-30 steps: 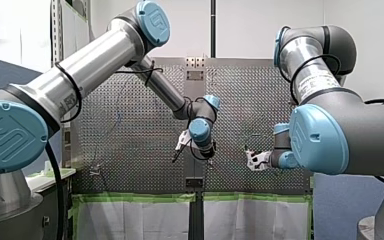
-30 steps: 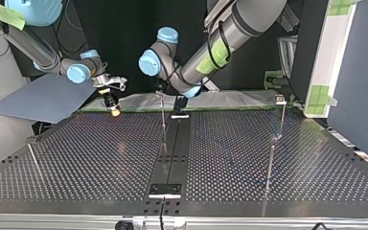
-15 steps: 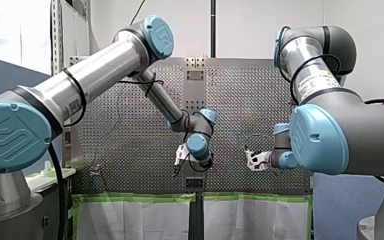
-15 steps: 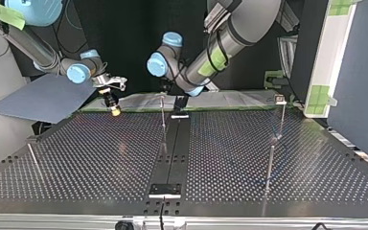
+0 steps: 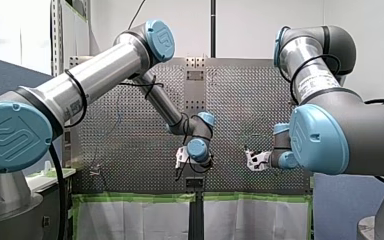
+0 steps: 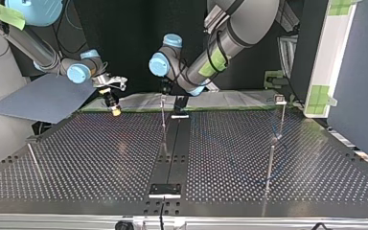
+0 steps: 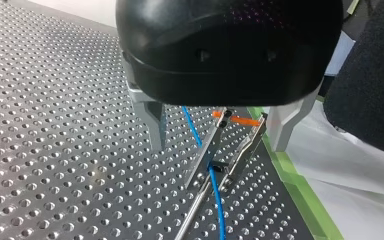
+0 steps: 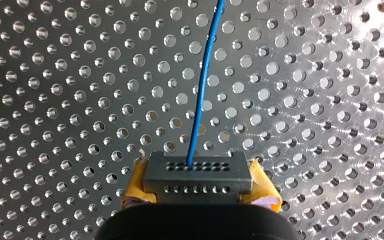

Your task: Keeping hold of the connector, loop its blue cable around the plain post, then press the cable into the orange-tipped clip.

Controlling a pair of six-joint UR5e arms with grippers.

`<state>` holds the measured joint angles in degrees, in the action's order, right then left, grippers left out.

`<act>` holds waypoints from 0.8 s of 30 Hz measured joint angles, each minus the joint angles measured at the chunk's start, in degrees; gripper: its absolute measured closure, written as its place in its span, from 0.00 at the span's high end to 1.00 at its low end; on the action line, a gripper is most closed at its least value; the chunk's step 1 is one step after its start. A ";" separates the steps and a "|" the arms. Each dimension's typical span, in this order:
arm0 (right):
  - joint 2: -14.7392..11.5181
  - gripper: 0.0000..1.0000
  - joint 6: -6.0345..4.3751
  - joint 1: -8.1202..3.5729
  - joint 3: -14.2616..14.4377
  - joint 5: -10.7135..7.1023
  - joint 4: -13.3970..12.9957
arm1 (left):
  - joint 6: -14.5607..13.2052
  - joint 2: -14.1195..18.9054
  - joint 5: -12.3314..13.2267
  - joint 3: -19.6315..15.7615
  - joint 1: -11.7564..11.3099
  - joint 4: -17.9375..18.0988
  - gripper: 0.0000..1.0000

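In the left wrist view my left gripper [image 7: 220, 134] stands open, its metal fingers [image 7: 156, 125] on either side of the orange-tipped clip [image 7: 232, 150] without touching it. The blue cable [image 7: 215, 197] runs through the clip's jaws and on along the plate. The right wrist view shows my right gripper [image 8: 200, 184] shut on the grey connector [image 8: 197, 172] with its yellow pads [image 8: 136, 184]. The cable [image 8: 202, 85] leaves the connector and goes straight ahead over the perforated plate. The top view has the clip's thin post [image 6: 163, 117] at mid-table and a plain post [image 6: 270, 163] further right.
In the top view another plain post [image 6: 33, 160] leans at the left and a capped post [image 6: 281, 108] stands at the far right. A dark centre strip [image 6: 172, 148] splits the perforated table [image 6: 100, 153]. Green tape and white sheeting [image 7: 300, 190] edge the plate beside the clip.
In the front view my left arm's wrist has sunk lower, bringing its gripper down over the clip. My right arm and the connector have stayed put.
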<state>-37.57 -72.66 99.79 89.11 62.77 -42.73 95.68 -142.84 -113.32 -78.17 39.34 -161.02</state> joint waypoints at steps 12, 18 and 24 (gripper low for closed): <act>0.06 0.00 -0.03 -0.05 0.05 0.00 -0.06 | 1.02 -0.01 0.04 -2.91 -0.45 2.72 1.00; 0.07 0.00 -0.04 -0.03 0.04 -0.01 -0.01 | 1.00 -0.01 0.23 -2.99 -0.33 2.96 1.00; 0.13 0.00 -0.04 -0.01 0.04 0.00 0.00 | 0.75 -0.01 0.24 -2.96 -0.35 2.86 1.00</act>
<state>-37.44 -72.70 99.77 89.15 62.77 -42.73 96.43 -142.85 -113.08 -81.13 38.99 -158.16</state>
